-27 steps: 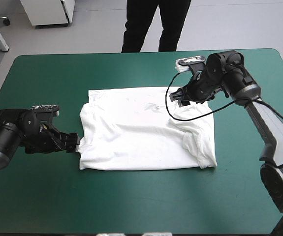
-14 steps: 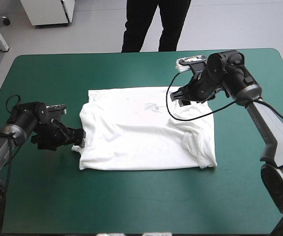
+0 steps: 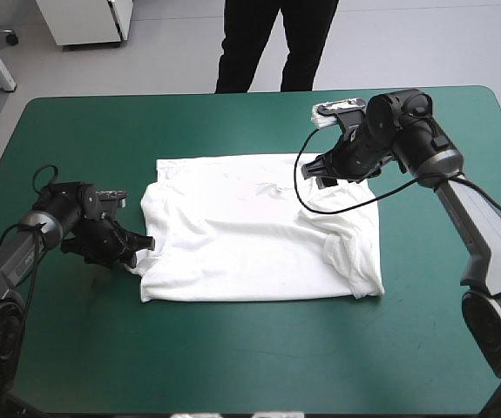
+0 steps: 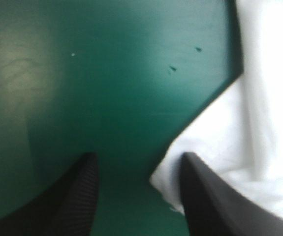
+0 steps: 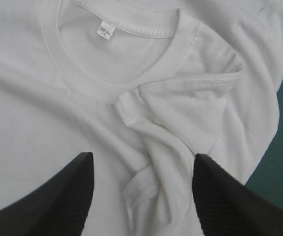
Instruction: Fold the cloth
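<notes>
The white T-shirt (image 3: 259, 231) lies spread on the teal-green cover, with its right sleeve (image 3: 341, 248) bunched inward. My left gripper (image 3: 142, 246) sits low at the shirt's left edge, near its front corner. In the left wrist view the left gripper (image 4: 139, 158) is open, and a corner of the T-shirt (image 4: 259, 123) reaches in beside one finger (image 4: 200, 196). My right gripper (image 3: 316, 171) hovers over the shirt's far right part. The right wrist view shows the right gripper (image 5: 141, 158) open above the collar (image 5: 116, 93) and its label (image 5: 105, 30), holding nothing.
Bare teal-green cover (image 3: 250, 357) runs along the front, with more on the left (image 3: 67, 139) and right (image 3: 442, 261) of the shirt. The table's far edge (image 3: 233, 93) lies a short way beyond the shirt.
The left arm has swung in toward the shirt, its wrist turning, and the gripper has edged onto the shirt's left border. The right arm and the shirt have stayed still.
</notes>
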Tool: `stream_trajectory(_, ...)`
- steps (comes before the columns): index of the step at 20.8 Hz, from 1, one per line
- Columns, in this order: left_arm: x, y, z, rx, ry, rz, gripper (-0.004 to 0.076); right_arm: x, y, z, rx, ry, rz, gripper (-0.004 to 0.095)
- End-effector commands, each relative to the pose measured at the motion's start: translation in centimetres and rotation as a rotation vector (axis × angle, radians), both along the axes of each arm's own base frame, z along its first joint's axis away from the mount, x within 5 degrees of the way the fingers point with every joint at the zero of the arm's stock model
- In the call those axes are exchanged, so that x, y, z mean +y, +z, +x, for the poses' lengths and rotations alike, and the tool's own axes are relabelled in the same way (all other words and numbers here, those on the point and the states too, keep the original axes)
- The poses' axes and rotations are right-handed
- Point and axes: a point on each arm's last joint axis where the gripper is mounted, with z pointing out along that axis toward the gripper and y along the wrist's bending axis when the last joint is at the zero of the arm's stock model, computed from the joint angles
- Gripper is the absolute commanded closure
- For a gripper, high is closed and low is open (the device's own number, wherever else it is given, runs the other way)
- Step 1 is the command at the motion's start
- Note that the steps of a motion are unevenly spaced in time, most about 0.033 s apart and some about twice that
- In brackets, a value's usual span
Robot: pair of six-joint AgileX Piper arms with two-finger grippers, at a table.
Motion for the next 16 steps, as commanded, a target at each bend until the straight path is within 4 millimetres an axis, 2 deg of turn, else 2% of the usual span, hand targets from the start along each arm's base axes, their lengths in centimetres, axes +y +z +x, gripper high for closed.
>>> stream_trajectory(1,-2.4,0.1,-0.3,-0.008,-0.015,-0.084,0.0523,-0.6,3.0,-1.3,-0.075,-0.003,0.028,0.0355)
stream_trajectory(3,-4.1,-1.1,-1.0,0.038,-0.073,-0.076,0.0657,-0.6,3.0,-1.3,-0.075,-0.003,0.028,0.0355)
stream_trajectory(5,-4.8,-1.3,-1.1,0.031,-0.101,-0.069,0.0732,-0.6,3.0,-1.3,-0.073,-0.009,0.032,0.0355)
stream_trajectory(10,-4.3,-0.6,-1.0,0.01,-0.089,-0.021,0.0733,-0.6,3.1,-1.4,-0.076,-0.009,0.034,0.0355)
stream_trajectory(13,-3.7,1.6,-0.5,-0.069,-0.071,0.038,0.0733,-0.7,3.5,-1.6,-0.087,-0.009,0.035,0.0355)
stream_trajectory(16,-3.7,4.9,0.1,-0.183,-0.074,0.035,0.0733,-0.8,3.7,-1.8,-0.094,-0.01,0.036,0.0355)
